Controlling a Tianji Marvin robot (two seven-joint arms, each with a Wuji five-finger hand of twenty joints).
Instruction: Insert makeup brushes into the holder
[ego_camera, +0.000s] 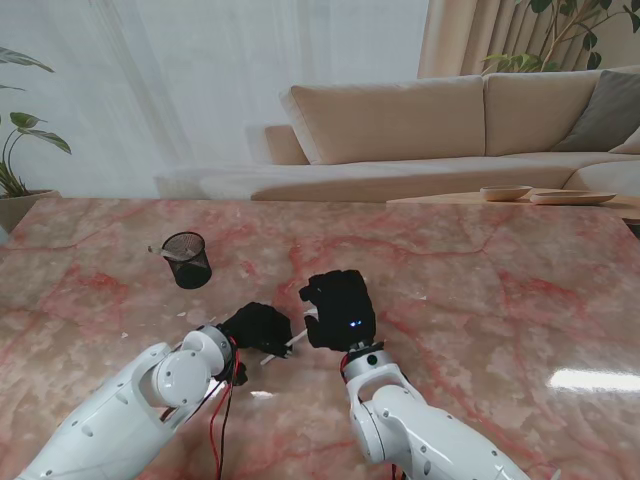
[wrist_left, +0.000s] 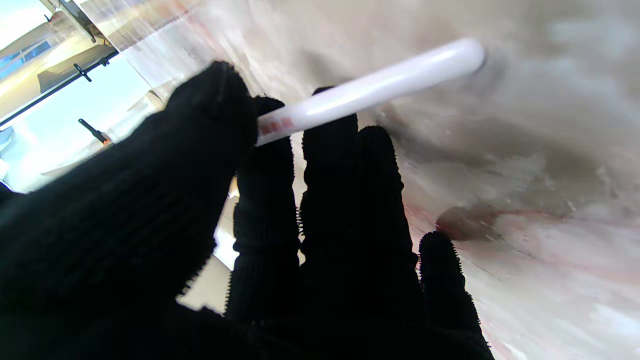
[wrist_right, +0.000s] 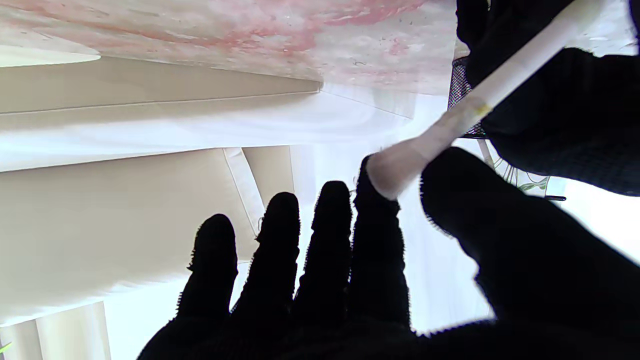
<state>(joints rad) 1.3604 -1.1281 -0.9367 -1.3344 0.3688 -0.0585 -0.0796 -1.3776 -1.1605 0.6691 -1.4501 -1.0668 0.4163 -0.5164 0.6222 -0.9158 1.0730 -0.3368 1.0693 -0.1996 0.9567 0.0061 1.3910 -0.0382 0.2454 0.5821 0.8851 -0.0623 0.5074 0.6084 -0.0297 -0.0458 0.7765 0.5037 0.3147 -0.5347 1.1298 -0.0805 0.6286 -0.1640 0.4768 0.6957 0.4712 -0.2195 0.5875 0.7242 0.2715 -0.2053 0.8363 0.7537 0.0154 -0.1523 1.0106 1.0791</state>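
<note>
A white makeup brush (wrist_left: 370, 87) is pinched between the thumb and fingers of my left hand (ego_camera: 257, 327), low over the table. Its handle (ego_camera: 283, 350) sticks out toward me. The brush's wider end (wrist_right: 400, 160) reaches between the thumb and index finger of my right hand (ego_camera: 340, 308). That hand's fingers (wrist_right: 325, 235) are bent forward, and I cannot tell whether the thumb presses on the brush. The black mesh holder (ego_camera: 187, 258) stands upright, farther from me and left of both hands. Its edge (wrist_right: 459, 82) peeks out behind my left hand in the right wrist view.
The pink marble table (ego_camera: 480, 290) stretches to the right and ahead. A beige sofa (ego_camera: 400, 120) and a low side table with dishes (ego_camera: 545, 195) lie beyond its far edge. Red and black cables (ego_camera: 222, 420) hang by my left forearm.
</note>
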